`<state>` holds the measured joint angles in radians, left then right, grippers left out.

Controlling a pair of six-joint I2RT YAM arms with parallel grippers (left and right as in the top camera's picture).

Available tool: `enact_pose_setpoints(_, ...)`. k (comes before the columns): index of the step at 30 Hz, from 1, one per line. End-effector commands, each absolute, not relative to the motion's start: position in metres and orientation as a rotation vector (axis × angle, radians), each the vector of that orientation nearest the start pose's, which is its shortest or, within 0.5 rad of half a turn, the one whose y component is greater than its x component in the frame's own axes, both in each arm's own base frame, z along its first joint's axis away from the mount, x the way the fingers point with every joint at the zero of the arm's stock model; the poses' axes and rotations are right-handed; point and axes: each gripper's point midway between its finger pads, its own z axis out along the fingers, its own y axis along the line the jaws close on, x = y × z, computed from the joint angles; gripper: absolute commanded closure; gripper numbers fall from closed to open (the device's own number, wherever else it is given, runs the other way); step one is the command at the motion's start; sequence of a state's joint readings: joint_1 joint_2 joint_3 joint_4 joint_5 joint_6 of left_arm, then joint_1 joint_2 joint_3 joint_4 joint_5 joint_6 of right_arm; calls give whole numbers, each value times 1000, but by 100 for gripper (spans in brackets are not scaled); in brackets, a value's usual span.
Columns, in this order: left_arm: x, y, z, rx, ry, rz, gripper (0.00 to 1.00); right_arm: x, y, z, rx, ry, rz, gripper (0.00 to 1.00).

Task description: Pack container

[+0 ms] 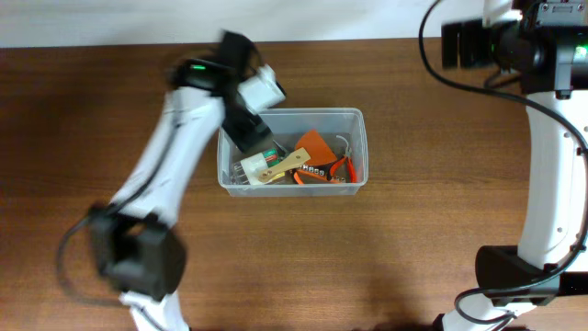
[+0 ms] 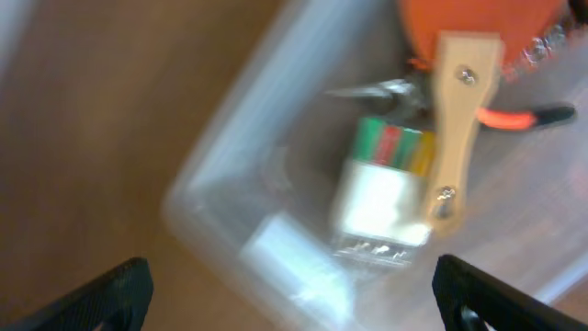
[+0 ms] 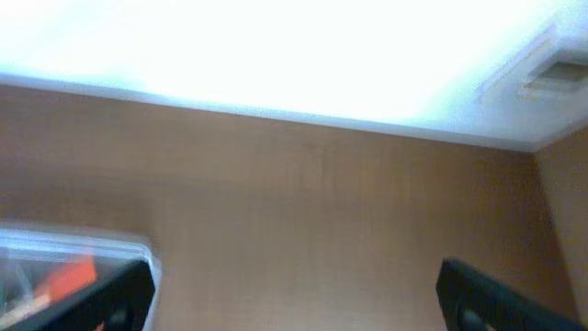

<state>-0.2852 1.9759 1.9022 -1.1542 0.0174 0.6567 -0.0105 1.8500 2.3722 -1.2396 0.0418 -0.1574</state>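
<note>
Jaws, left gripper (image 2: 292,274): spread wide with nothing between them, the two fingertips framing one end of the container from above. Jaws, right gripper (image 3: 296,276): likewise parted and empty. It is held at the far right of the table (image 1: 92,110), well apart from the work, probably so as not to crowd the other arm.

Container (image 1: 322,110): clear plastic tub, upright, near the table's middle, its long side running left to right. The left arm reaches over its left end. The gripper is within or just above the rim; the overhead view does not settle which.

Contents, all inside the tub walls:
- wooden handle (image 2: 457,110): pale, two screws, lying on top of the other items.
- white block (image 2: 390,179) with a green, red and yellow band: at the handle's lower end. The wrist view is blurred, so it may be part of the same tool or a separate piece.
- orange piece (image 1: 315,144): flat, toward the middle.
- pliers (image 1: 342,168): orange grips, at the right end.

Status, as judged: packing is well advanced, and the overhead view shows no tool outside the tub. Empty, parted jaws over the tub read as the release end of a placing step. Next need: lift clear of the rim without dragging the light tub.
</note>
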Motion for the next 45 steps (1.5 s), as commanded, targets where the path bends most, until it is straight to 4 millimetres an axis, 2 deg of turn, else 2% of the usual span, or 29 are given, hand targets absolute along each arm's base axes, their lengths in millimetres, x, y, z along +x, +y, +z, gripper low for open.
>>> enact_pose_setpoints(1, 450, -84, 258, 987, 2346, 166, 1, 486, 10, 413, -183, 2113, -62, 1)
enact_pose_setpoints(4, 473, -44, 301, 795, 2227, 241, 1, 507, 13, 446, -185, 1952, -71, 1)
enact_pose_setpoints(6, 489, -18, 326, 581, 2171, 241, 1, 510, 13, 449, -195, 1933, -83, 1)
enact_pose_setpoints(7, 493, -7, 332, 499, 2163, 231, 1, 508, 12, 445, -201, 1949, -87, 1)
enact_pose_setpoints(9, 491, 8, 331, 411, 2186, 220, 1, 500, 9, 431, -200, 2018, -99, 1)
enact_pose_setpoints(12, 483, 20, 321, 335, 2250, 196, 1, 489, 3, 419, -188, 2088, -125, 1)
enact_pose_setpoints(14, 480, 22, 319, 310, 2264, 187, 1, 481, 0, 418, -179, 2108, -136, 1)
enact_pose_setpoints(19, 469, 22, 328, 298, 2255, 189, 1, 444, -8, 417, -158, 2179, -141, 1)
enact_pose_setpoints(21, 462, 22, 330, 296, 2254, 190, 1, 431, -15, 411, -123, 2213, -136, 1)
enact_pose_setpoints(25, 446, 26, 325, 279, 2248, 216, 1, 402, -24, 386, -70, 2288, -129, 1)
enact_pose_setpoints(31, 410, 24, 299, 277, 2228, 218, 1, 349, -21, 339, -23, 2359, -102, 1)
enact_pose_setpoints(39, 346, 21, 266, 267, 2156, 228, 1, 276, -18, 301, -15, 2243, -108, 1)
enact_pose_setpoints(41, 323, 20, 255, 263, 2131, 232, 1, 254, -17, 283, -15, 2200, -110, 1)
enact_pose_setpoints(45, 298, 18, 242, 255, 2076, 240, 1, 231, -16, 255, -105, 2146, -162, 1)
